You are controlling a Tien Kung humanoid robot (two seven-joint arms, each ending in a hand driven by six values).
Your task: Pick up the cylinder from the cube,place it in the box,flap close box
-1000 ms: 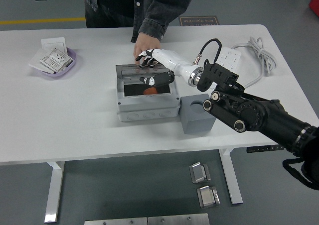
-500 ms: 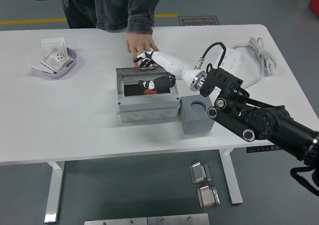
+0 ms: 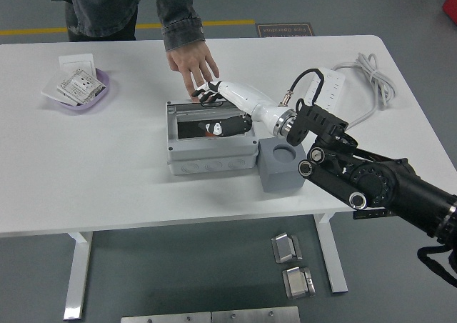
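The grey box point(image 3: 212, 155) stands mid-table with its top open. The orange cylinder point(image 3: 213, 128) lies inside it. The box's clear flap point(image 3: 203, 106) stands at the far rim. My right hand point(image 3: 208, 91) reaches over the box from the right. Its fingers point(image 3: 206, 90) rest at the flap's far edge and hold nothing. Its black thumb point(image 3: 232, 125) hangs over the opening. The grey cube point(image 3: 280, 164), with an empty round hole on top, stands just right of the box. My left arm is out of view.
A person stands at the far side. One hand point(image 3: 191, 66) hovers just behind the box, close to my fingers. A purple dish point(image 3: 102, 88) with small packs sits far left. A white power strip point(image 3: 330, 84) and cable point(image 3: 375, 87) lie far right.
The person has stepped left and their hand has lifted off the table behind the box. My right hand has stayed at the flap's far edge, shifting slightly towards the front.
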